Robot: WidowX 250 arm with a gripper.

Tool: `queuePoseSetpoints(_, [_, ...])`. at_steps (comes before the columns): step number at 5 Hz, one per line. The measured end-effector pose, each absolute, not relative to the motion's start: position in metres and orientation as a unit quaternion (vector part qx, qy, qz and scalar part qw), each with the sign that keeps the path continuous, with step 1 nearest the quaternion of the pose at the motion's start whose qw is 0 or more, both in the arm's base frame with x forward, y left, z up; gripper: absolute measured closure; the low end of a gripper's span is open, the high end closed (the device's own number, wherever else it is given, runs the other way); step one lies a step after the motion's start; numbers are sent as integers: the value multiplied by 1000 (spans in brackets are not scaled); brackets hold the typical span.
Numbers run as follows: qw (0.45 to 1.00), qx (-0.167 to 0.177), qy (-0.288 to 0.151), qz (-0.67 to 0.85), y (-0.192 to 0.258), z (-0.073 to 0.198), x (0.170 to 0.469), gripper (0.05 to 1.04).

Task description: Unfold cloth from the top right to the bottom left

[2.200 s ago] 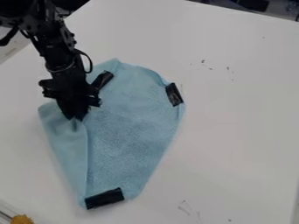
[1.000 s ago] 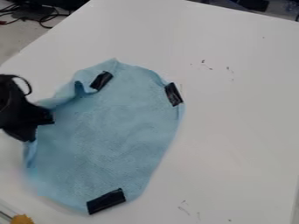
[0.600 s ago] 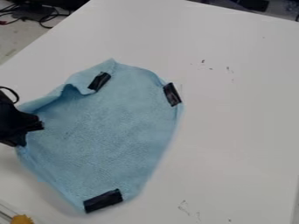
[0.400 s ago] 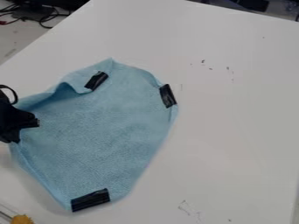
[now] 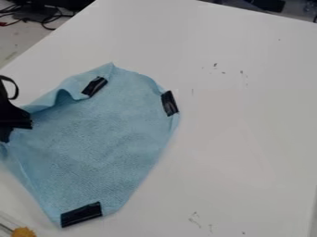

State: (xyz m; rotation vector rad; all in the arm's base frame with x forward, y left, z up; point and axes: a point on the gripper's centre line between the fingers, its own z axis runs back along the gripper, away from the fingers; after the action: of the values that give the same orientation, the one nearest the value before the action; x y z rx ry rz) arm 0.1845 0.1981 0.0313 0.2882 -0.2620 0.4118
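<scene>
A white table (image 5: pixel 241 139) spread beneath the camera I watched from afar. On it lay the task's light-blue cloth (image 5: pixel 105 139), left of center and mostly opened out, its rim curled up at 11 o'clock. At the cloth's 9 o'clock, against the view's edge, my black gripper (image 5: pixel 7 134) was closed on the fabric's margin. Dark cables (image 5: pixel 46 18) tangled beyond the table at the view's 11 o'clock. Three black strips marked the cloth: one (image 5: pixel 81 214) at 6 o'clock, another (image 5: pixel 169 103) at 2, a third (image 5: pixel 95 87) at 12. A yellow-orange object (image 5: pixel 23 232) sat at the view's 7 o'clock.
</scene>
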Motion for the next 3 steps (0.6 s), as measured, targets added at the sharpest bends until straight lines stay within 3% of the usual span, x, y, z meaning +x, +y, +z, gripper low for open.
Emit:
queuePoseSetpoints(2, [954, 137, -150, 219, 199, 49, 190, 281])
queuePoseSetpoints(3, [953, 134, -159, 222, 197, 48, 191, 78])
